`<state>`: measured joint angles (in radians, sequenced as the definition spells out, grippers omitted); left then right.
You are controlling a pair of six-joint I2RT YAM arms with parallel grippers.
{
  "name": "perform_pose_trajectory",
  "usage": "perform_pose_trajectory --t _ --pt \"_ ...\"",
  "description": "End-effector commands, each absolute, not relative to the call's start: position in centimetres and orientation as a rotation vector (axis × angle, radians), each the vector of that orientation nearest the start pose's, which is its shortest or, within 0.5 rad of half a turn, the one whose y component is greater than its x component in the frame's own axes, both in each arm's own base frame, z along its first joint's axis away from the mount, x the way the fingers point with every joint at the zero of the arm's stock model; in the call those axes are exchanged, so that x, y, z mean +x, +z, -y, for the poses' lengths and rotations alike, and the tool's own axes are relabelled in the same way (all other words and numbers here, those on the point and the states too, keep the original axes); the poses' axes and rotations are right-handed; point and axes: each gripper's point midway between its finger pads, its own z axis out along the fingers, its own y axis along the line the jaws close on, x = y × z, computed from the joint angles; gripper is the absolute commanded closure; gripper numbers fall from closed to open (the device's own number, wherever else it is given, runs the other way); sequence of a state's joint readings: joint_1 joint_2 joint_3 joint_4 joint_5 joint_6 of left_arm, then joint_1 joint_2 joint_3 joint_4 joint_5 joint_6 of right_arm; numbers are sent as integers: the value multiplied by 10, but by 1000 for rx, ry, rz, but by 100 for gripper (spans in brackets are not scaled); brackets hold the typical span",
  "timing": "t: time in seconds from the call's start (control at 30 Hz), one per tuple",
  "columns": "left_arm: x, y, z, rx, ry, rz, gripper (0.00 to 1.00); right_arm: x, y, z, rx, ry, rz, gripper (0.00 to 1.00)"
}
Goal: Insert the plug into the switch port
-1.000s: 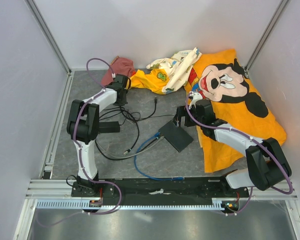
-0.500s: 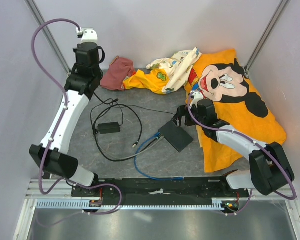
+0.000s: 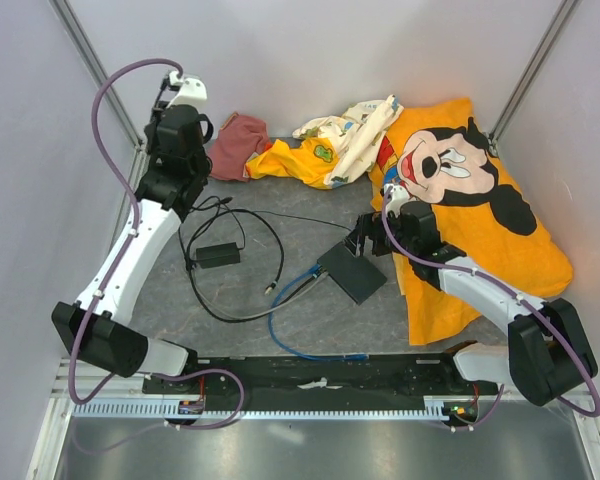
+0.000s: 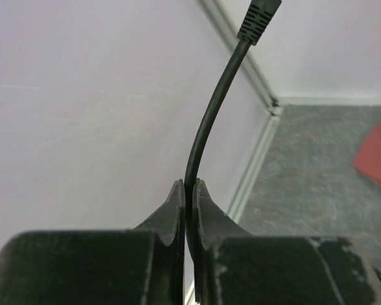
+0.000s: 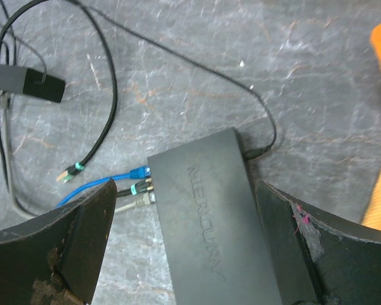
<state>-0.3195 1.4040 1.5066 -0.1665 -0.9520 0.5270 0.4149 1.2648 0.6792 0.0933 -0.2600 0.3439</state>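
A grey desk (image 3: 310,215) filled the top view, with an orange Mickey Mouse cloth (image 3: 500,250) spread over its 3 o'clock side. The left arm stood raised high at 10 o'clock. Its left tool (image 4: 188,190) was pinched together on a thin black cable (image 4: 206,121), whose moulded connector end (image 4: 259,19) stuck up past the fingers. The right arm reached to mid-desk. Its right tool (image 5: 185,190) hung with its fingers wide apart, gripping nothing, straddling a flat black network switch (image 5: 209,222).

A small black power brick (image 3: 217,255) lay among loops of black cable at 9 o'clock from the switch.

A bright-blue cable (image 5: 122,176) ended in the plug (image 5: 138,171), which lay on the desk at the switch's port face. Two other connectors sat just beside it, one green-banded (image 5: 141,187) and one grey (image 5: 136,203). Whether the plug was seated or only touching could not be told.

From above, the plug sat near the right tool, at about 8 o'clock from it, and well apart from the left tool. The right arm was therefore judged the nearer. The plug's long axis ran from 8 to 2 o'clock, with its nose pointing toward 2 o'clock, at the switch.
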Motion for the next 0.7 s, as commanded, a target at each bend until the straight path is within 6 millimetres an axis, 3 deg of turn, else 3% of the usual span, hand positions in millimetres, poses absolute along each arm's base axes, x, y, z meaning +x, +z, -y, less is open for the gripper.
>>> perform_pose_trajectory --t 0.0,0.1,0.2,0.27,0.3,0.37,0.47,0.57,0.67 --pt "398 344 5 74 711 -1888 98 307 133 -215 -256 827 -2113 2" --pt "394 289 -1 105 792 -2023 98 303 135 -219 -274 844 -2111 2" --pt "379 258 -30 29 939 -2118 99 300 131 -219 -280 846 -2123 2" --pt "372 240 -40 -27 884 -2180 98 297 128 -219 -282 851 -2133 2" --pt "368 241 -55 -88 874 -2184 98 296 127 -220 -286 852 -2136 2" --pt "366 234 -63 -159 798 -2199 98 294 126 -221 -293 859 -2139 2" --pt "358 237 -93 -339 753 -2157 98 294 126 -222 -299 860 -2140 2" --pt "347 254 -118 -456 787 -2032 98 293 125 -224 -311 862 -2148 2" --pt "342 254 -127 -522 762 -1966 98 292 123 -226 -316 869 -2158 2"
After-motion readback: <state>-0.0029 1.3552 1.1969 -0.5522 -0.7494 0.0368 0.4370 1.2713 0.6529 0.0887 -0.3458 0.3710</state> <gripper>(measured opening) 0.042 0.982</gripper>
